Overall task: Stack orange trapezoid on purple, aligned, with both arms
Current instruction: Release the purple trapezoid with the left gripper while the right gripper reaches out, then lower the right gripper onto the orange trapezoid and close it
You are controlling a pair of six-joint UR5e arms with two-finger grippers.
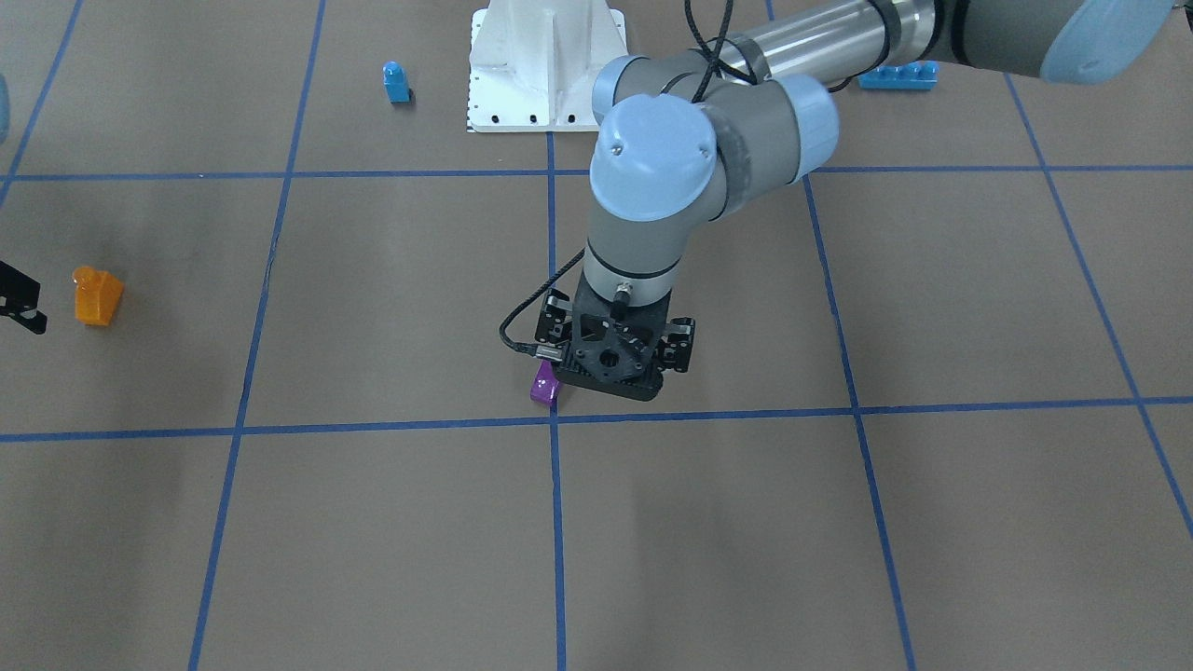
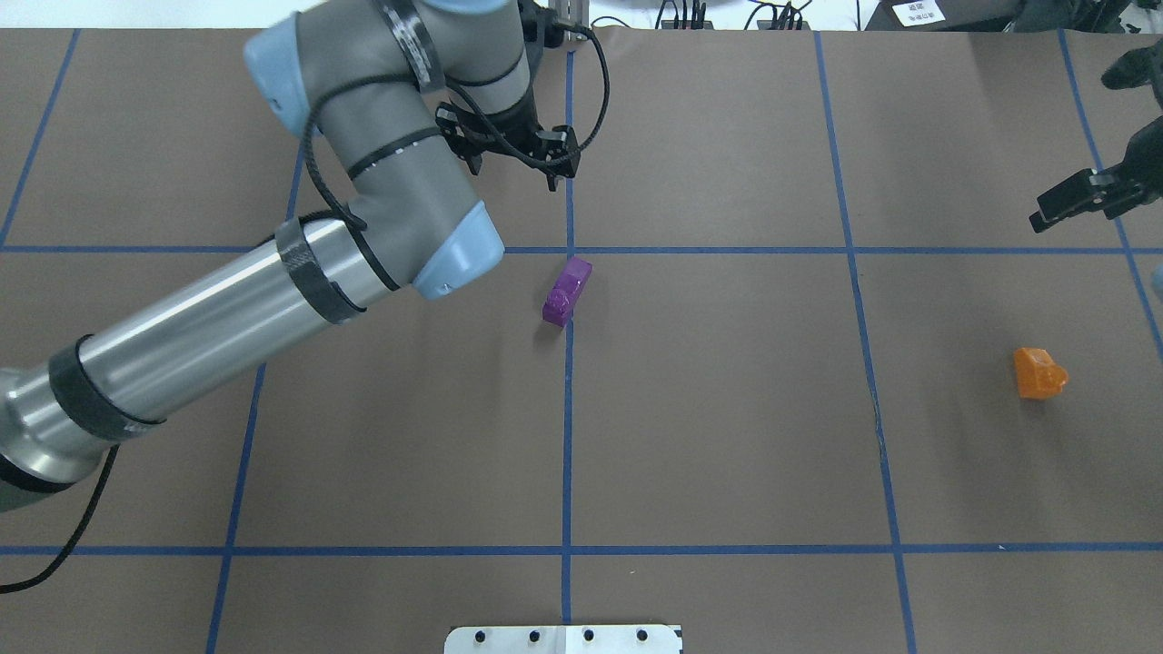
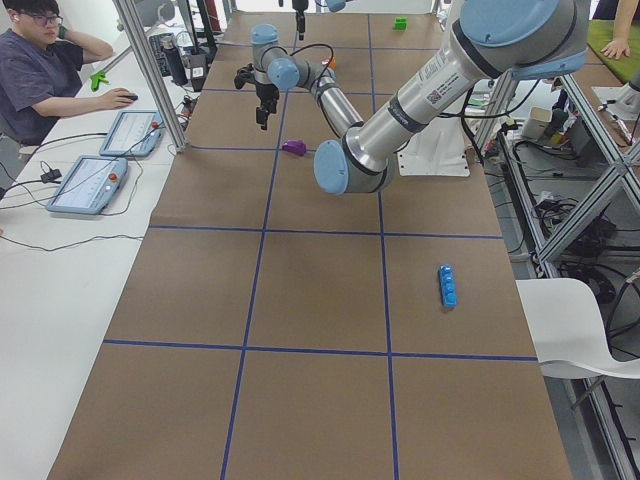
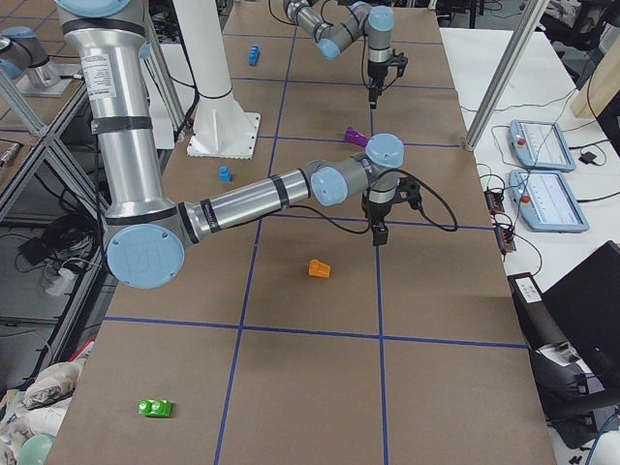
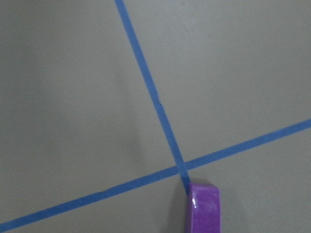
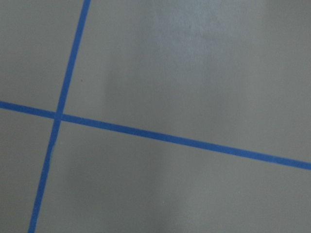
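Note:
The purple block (image 2: 567, 291) lies on the brown table by a blue tape crossing; it also shows in the front view (image 1: 543, 384) and at the bottom edge of the left wrist view (image 5: 204, 208). My left gripper (image 2: 551, 177) hangs above the table just beyond it, on the far side from my base, and looks open and empty. The orange trapezoid (image 2: 1038, 372) stands far to the right, alone; it also shows in the front view (image 1: 97, 296) and the right side view (image 4: 319, 268). My right gripper (image 2: 1040, 218) hovers beyond it, looking open and empty.
A small blue one-stud block (image 1: 396, 82) and a long blue brick (image 1: 898, 75) lie near my white base mount (image 1: 545, 65). A green block (image 4: 154, 408) lies at the table's right end. An operator (image 3: 40, 70) sits at a side desk with tablets.

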